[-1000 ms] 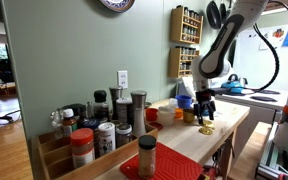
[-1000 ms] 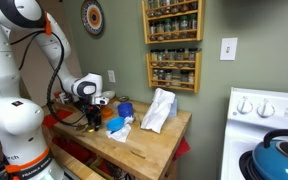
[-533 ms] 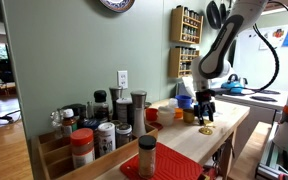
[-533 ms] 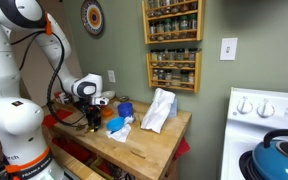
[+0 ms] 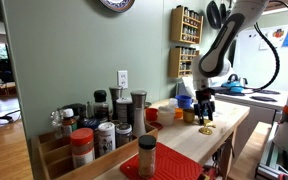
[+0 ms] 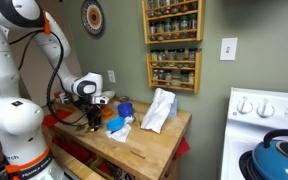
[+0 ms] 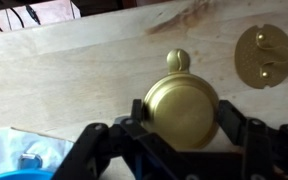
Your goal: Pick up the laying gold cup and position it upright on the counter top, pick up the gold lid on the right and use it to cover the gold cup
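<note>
**Q:** What is seen in an exterior view?

**A:** The Robotiq gripper (image 5: 205, 113) is low over the counter top (image 5: 189, 140). The gold lid (image 5: 206, 130) lies on the wood just beside the gripper. The gold cup cannot be made out here.

**Q:** And in an exterior view with the robot's white body in the foreground?

**A:** The gripper (image 6: 92, 122) is down at the counter top (image 6: 149, 148), with a blue bowl (image 6: 124, 108) near it. The cup is hidden.

**Q:** The wrist view?

**A:** The gold cup (image 7: 181, 108), seen end-on as a round face, fills the gap between the fingers (image 7: 231, 120), which are clamped against its two sides. A small gold knob (image 7: 177, 60) shows just beyond the gripper. The lid (image 7: 267, 55) lies flat, apart from the gripper.
</note>
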Robot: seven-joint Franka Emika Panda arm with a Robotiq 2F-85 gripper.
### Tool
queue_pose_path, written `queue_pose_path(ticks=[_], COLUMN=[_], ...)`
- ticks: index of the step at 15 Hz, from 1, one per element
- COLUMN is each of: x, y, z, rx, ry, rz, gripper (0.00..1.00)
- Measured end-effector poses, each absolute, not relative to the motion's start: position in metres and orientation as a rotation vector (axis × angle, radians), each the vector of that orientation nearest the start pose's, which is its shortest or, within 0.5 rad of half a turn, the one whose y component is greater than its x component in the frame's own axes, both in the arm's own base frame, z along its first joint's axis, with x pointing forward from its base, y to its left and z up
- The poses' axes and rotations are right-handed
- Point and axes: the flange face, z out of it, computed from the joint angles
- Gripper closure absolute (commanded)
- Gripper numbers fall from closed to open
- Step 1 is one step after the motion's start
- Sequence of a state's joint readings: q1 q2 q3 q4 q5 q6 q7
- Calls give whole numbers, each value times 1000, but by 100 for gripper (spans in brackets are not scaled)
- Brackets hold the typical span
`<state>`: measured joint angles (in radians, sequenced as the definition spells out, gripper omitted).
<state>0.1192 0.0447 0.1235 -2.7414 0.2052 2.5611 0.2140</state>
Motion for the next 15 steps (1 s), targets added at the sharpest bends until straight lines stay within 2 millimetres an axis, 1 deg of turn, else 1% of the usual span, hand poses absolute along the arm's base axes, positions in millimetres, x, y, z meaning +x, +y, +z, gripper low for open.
queue_pose_path(ticks=[1,4,9,11,12,14,15], x=[359,358,355,354,354,354,354], y=[86,86,85,85,85,85,85], z=[190,189,181,178,177,178,178], rx=[-3065,-3065,-3065,-3065,-3064,-3064,-3063], ry=[239,241,243,244,244,245,245], rz=[370,375,409,420,424,423,422], gripper=[14,0,0,2,4,14,22])
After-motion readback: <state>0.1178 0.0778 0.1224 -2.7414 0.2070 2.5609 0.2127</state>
